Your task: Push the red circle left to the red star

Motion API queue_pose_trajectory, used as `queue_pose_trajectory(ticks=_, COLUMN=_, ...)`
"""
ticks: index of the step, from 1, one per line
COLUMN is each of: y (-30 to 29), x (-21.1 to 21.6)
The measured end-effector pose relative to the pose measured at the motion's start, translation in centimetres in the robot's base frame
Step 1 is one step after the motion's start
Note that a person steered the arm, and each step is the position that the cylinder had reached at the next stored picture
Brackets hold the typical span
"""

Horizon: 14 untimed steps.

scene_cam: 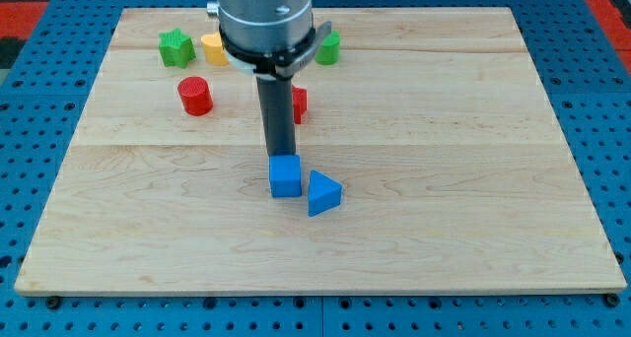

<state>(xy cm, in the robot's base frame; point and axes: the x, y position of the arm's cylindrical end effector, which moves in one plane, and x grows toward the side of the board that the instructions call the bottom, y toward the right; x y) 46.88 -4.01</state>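
Observation:
The red circle [195,96] is a short red cylinder at the board's upper left. The red star [299,103] is to its right, mostly hidden behind the rod, so its shape is hard to make out. My tip [280,155] is at the lower end of the dark rod, just above the blue cube [285,175] and touching or nearly touching its top edge. The tip is right of and below the red circle, and just below the red star.
A blue triangle [322,193] lies right of the blue cube. A green star [175,48], a yellow block [214,48] and a green block [328,47] sit along the view's top, partly hidden by the arm. The wooden board [473,179] rests on a blue pegboard.

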Motion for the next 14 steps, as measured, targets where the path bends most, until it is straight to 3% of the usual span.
queue_pose_trajectory(ticks=2, y=-7.4, x=-0.4)
queue_pose_trajectory(ticks=5, y=-20.1, x=-8.6)
queue_pose_trajectory(ticks=9, y=-12.4, x=-11.1)
queue_pose_trajectory(ticks=14, y=-10.3, x=-7.3)
